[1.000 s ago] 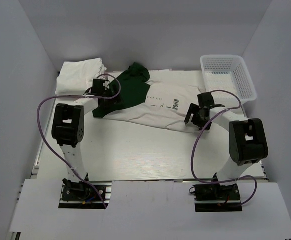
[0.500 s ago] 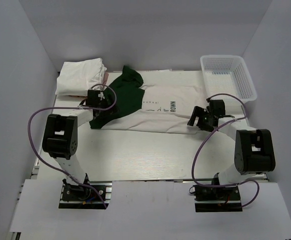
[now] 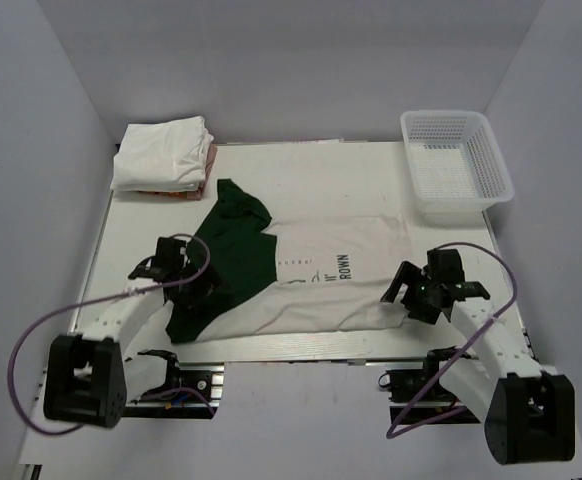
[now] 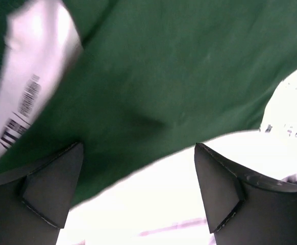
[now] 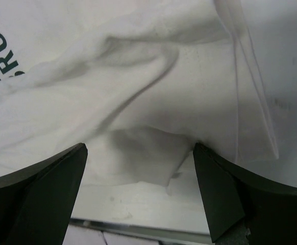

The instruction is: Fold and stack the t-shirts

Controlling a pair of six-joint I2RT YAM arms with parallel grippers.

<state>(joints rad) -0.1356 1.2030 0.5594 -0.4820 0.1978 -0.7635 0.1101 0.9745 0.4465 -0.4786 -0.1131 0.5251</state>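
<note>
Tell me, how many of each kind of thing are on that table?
Spread-out t-shirt: 1
Pile of folded t-shirts: 1, shirts inside uncountable
White basket: 1
Grippers: 2, left gripper and right gripper
Total: 5

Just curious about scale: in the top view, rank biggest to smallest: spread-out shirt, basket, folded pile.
1. spread-out shirt
2. basket
3. folded pile
The last two look close; the basket seems slightly bigger.
</note>
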